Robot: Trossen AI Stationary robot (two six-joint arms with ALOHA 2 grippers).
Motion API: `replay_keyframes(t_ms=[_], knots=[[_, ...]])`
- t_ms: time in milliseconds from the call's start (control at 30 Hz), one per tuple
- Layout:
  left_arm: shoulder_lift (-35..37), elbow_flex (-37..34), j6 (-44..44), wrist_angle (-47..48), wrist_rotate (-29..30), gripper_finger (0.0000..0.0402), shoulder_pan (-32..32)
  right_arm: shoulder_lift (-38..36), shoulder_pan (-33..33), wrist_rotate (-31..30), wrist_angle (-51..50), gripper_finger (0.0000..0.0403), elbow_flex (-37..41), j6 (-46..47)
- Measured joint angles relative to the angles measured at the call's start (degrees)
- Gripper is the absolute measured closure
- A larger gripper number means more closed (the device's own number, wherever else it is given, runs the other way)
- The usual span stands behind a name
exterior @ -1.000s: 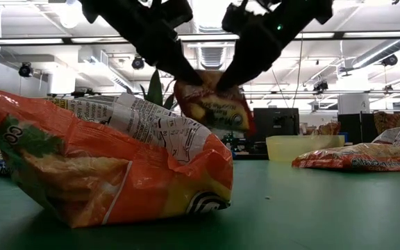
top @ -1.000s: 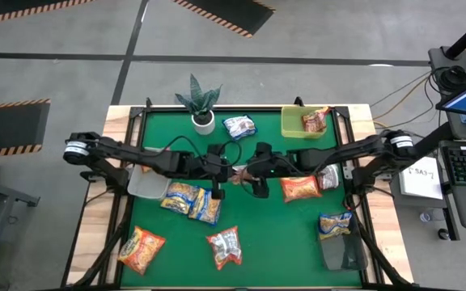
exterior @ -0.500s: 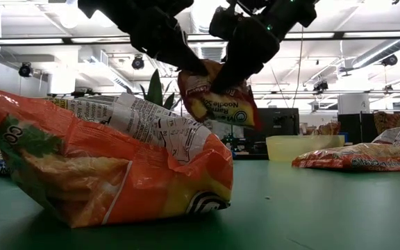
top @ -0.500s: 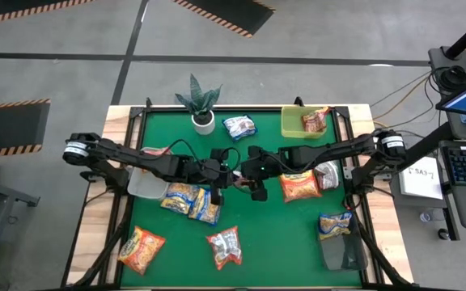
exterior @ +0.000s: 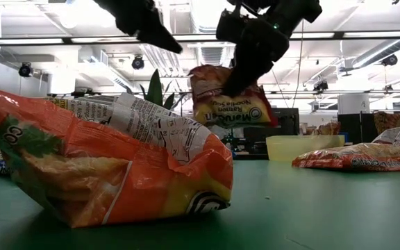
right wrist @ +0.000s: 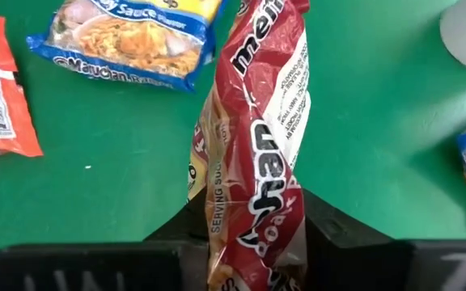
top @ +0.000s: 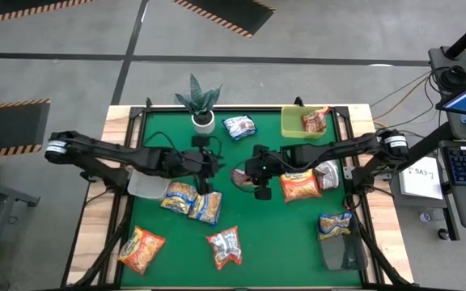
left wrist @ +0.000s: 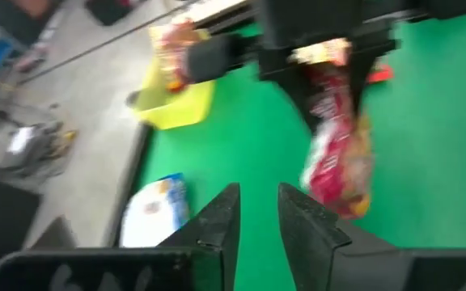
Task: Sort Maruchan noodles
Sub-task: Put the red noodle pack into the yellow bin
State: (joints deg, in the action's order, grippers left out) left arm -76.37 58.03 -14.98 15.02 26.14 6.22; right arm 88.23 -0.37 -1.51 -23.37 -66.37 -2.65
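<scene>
One packet sits in the tray at one o'clock; right gripper clamps a red packet; left gripper, seemingly slightly parted, empty; roughly eight remain.

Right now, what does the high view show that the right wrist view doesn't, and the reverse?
Only the high view: the whole green table, the potted plant, the lime-green tray holding a packet, and the left tool empty, apart from the red packet.

Only the right wrist view: the right tool shut on the red packet, print legible, with the packet standing on edge between the fingers.

Both: the red packet in the right tool, and the yellow-and-blue packet on the mat.
</scene>
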Motion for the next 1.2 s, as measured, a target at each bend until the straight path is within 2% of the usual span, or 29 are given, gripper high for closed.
replay_keyframes(t_ms=[233, 400, 500, 733, 867, 1067, 1200], knots=[[8.46, -1.41, 0.3, 0.59, 1.75, 0.0321, 0.01, -3.23, -5.45, -0.35, -0.75, 0.0326, 0.0, 3.84], [12.46, -1.95, 1.24, 0.42, 2.58, 0.0323, -0.02, -6.44, -11.87, -6.93, -2.7, 0.0322, 0.0, 9.81], [13.56, -2.68, 2.23, 0.51, 7.25, 0.0326, -0.02, -8.09, -16.26, -13.87, -5.2, 0.032, 0.0, 16.18], [14.85, -6.71, 4.09, 0.6, 24.2, 0.0326, -0.07, -10.51, -26.66, -26.6, -14.02, 0.033, 0.88, 30.11], [15.31, -9.07, 4.63, 0.41, 28.19, 0.0326, -0.07, -11.61, -31.82, -28.19, -15.26, 0.0326, 2.94, 34.18], [15.55, -12.55, 6.24, 0.47, 30.92, 0.0326, -0.07, -11.94, -37.87, -28.59, -14.91, 0.0332, 6.66, 38.88], [15.65, -13.42, 5.24, 0.48, 37.74, 0.0326, -0.04, -11.25, -40.51, -28.61, -11.93, 0.0334, 9.04, 40.17]])
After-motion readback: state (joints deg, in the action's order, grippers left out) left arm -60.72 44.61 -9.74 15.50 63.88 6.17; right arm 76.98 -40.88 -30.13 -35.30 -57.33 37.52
